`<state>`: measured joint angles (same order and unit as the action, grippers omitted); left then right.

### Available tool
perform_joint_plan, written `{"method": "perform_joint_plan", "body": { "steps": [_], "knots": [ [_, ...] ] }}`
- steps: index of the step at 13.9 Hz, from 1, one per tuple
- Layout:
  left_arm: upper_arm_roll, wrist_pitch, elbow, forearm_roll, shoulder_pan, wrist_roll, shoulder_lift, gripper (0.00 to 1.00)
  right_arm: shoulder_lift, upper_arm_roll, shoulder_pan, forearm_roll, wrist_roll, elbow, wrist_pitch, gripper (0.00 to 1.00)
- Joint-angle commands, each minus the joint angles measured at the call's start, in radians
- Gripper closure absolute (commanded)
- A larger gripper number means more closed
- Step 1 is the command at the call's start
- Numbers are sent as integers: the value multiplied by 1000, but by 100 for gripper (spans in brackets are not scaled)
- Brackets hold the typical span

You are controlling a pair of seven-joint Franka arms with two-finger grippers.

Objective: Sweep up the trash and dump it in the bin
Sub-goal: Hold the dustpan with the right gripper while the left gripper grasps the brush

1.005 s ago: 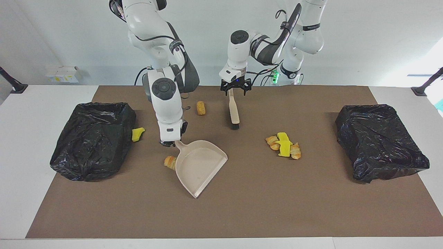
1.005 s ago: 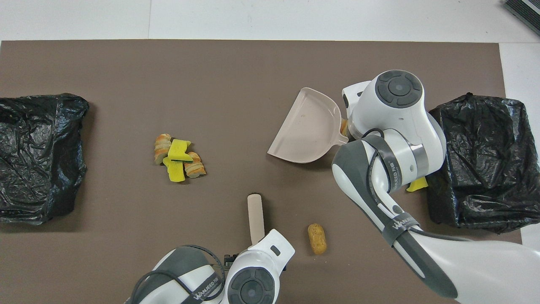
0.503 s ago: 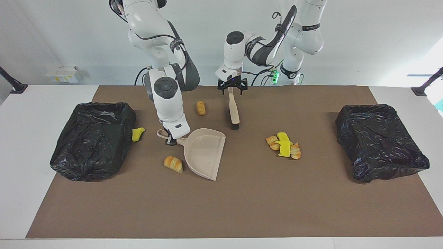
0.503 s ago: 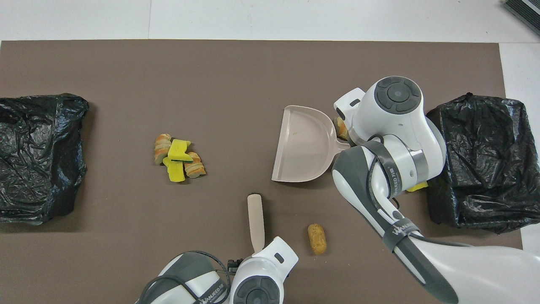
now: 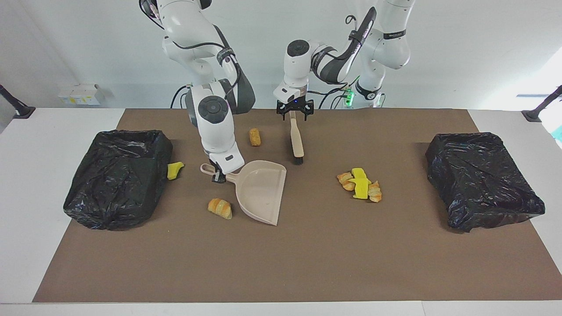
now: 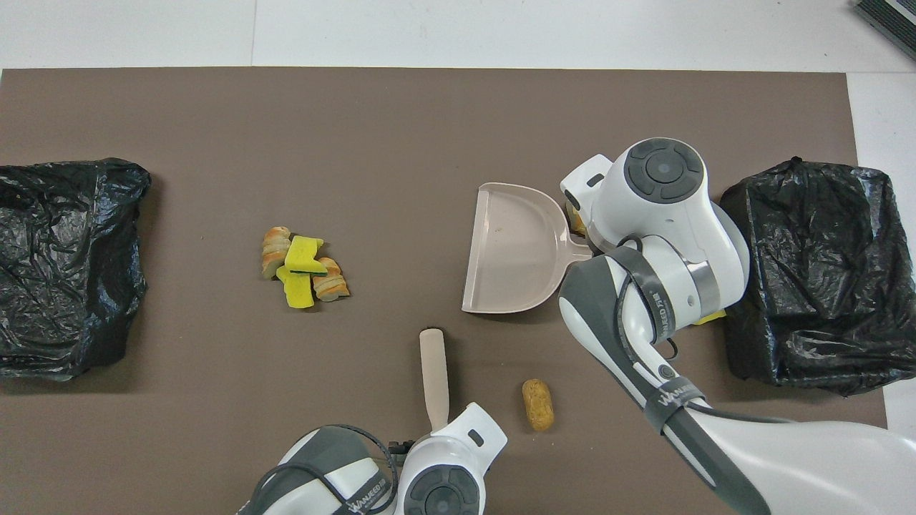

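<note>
My right gripper (image 5: 218, 175) is shut on the handle of the beige dustpan (image 5: 261, 188), whose open lip faces the left arm's end of the table. One croissant (image 5: 220, 208) of the trash lies beside the pan. A yellow wedge (image 5: 175, 170) rests against the bin (image 5: 118, 177) at the right arm's end. A cork-shaped roll (image 5: 254, 137) lies beside the brush (image 5: 297, 142). My left gripper (image 5: 295, 113) is open, its fingers either side of the brush handle's tip. A pile of croissants and yellow wedges (image 5: 360, 184) lies toward the left arm's end.
A second black-bagged bin (image 5: 480, 180) stands at the left arm's end of the brown mat (image 5: 307, 263). In the overhead view the right arm's wrist (image 6: 662, 186) covers its gripper and most of the croissant.
The right gripper has swung the dustpan round, turning its lip toward the pile and uncovering the croissant. The left gripper shifted slightly over the brush handle; the brush stayed put.
</note>
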<state>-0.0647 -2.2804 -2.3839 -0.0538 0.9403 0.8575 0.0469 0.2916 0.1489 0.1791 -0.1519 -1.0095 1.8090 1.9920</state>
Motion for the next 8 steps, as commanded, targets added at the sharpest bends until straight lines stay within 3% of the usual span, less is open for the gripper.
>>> {"method": "perform_joint_plan", "body": {
  "steps": [1, 2, 4, 5, 8],
  "knots": [
    [20, -10, -3, -4, 26, 2, 4, 35, -34, 4, -3, -26, -35, 49, 24, 100],
    [20, -4, -3, -4, 26, -3, 7, 44, -35, 4, -3, -26, -34, 50, 24, 100],
    [20, 45, 8, -4, 20, -12, 18, 86, -35, 4, -3, -26, -27, 52, 24, 100],
    [20, 74, 17, -4, 18, -18, 18, 100, -35, 4, -1, -26, -26, 52, 24, 100],
    [26, 137, 41, -4, 11, -77, 25, 100, -35, 6, -1, -26, -24, 50, 25, 100]
  ]
}}
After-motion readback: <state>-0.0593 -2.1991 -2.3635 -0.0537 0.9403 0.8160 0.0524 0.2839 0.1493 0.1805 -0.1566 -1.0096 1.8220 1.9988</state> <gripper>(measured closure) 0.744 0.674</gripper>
